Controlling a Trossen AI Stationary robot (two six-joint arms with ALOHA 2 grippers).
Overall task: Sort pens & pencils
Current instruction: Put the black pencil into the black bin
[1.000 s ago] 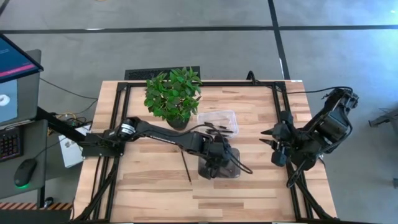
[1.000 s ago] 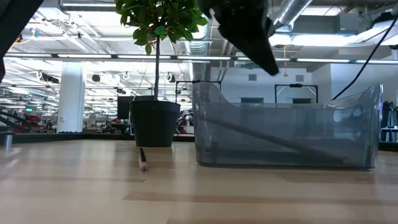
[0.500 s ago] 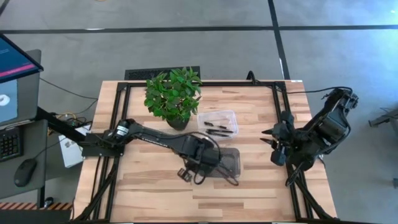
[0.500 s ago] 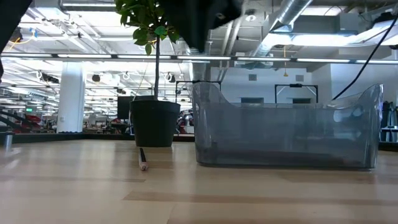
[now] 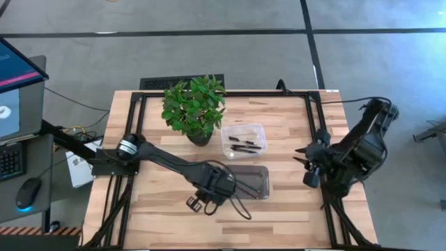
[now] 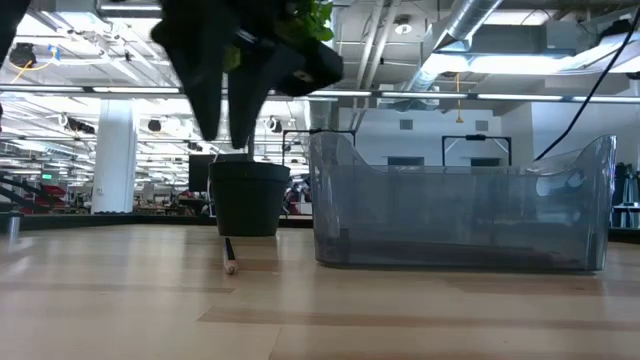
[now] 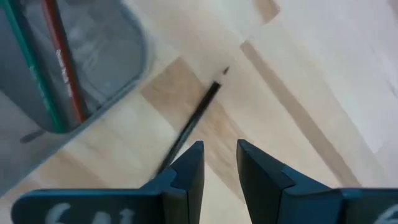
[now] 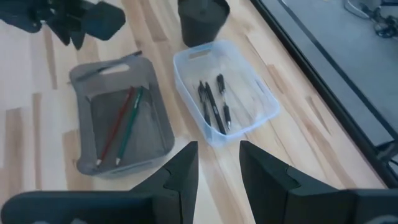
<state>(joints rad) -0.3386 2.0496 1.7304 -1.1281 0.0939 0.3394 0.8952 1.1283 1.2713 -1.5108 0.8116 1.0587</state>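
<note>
Pencils first: we count one dark pencil (image 5: 209, 189) loose on the pale wooden table (image 5: 153, 202) under the left gripper (image 5: 196, 204), slightly parted, empty; two in the grey tray (image 8: 118, 127); three black pens (image 8: 212, 106) in the clear bin (image 8: 225, 93); right gripper (image 5: 301, 160) ajar, empty.

Potted plant (image 5: 194, 108) at the far edge of the wooden table (image 5: 153, 209), leafy green in a dark pot (image 6: 248, 198). Beyond the table's left edge: monitor (image 5: 15, 87), keyboard (image 5: 10, 161), black mouse (image 5: 28, 193) with a blue glow. Grey concrete floor (image 5: 244, 49) all round, crossed by dark lines.
</note>
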